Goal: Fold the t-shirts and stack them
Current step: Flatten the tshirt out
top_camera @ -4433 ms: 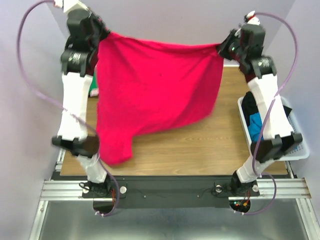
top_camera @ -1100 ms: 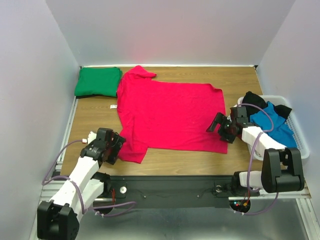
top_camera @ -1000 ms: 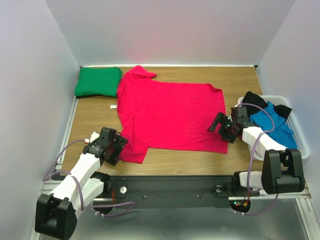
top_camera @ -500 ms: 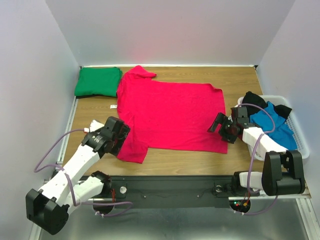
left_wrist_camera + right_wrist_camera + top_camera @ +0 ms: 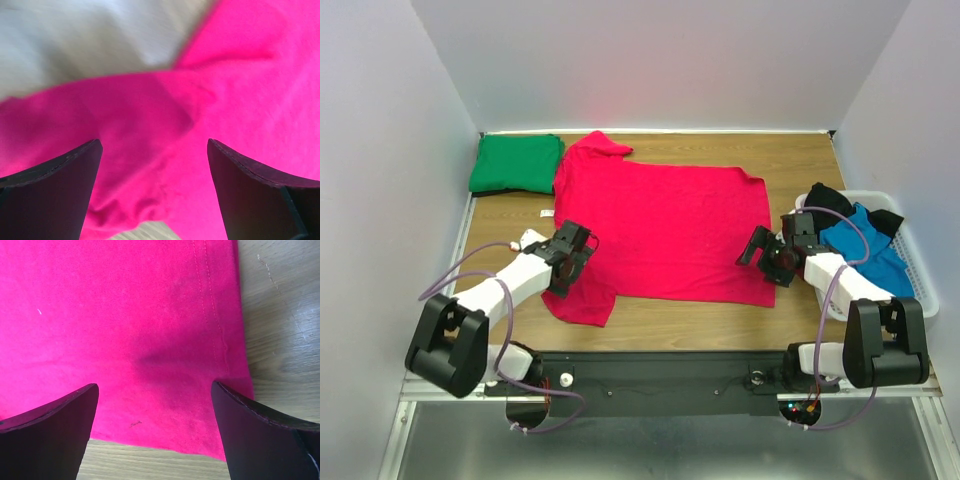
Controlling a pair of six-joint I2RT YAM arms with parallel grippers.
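Lying spread flat on the table (image 5: 670,322) is one crimson t-shirt (image 5: 660,225), with one folded green t-shirt (image 5: 516,163) at the far left corner and one blue t-shirt (image 5: 868,252) and one black t-shirt (image 5: 826,197) heaped in the single white basket (image 5: 921,301). Both grippers gape wide, holding nothing: the left gripper (image 5: 577,256) over the crimson shirt's near-left sleeve, the right gripper (image 5: 764,260) over its right hem.

Flat shirt (image 5: 660,225) between folded shirt (image 5: 517,163) and basket (image 5: 923,298)
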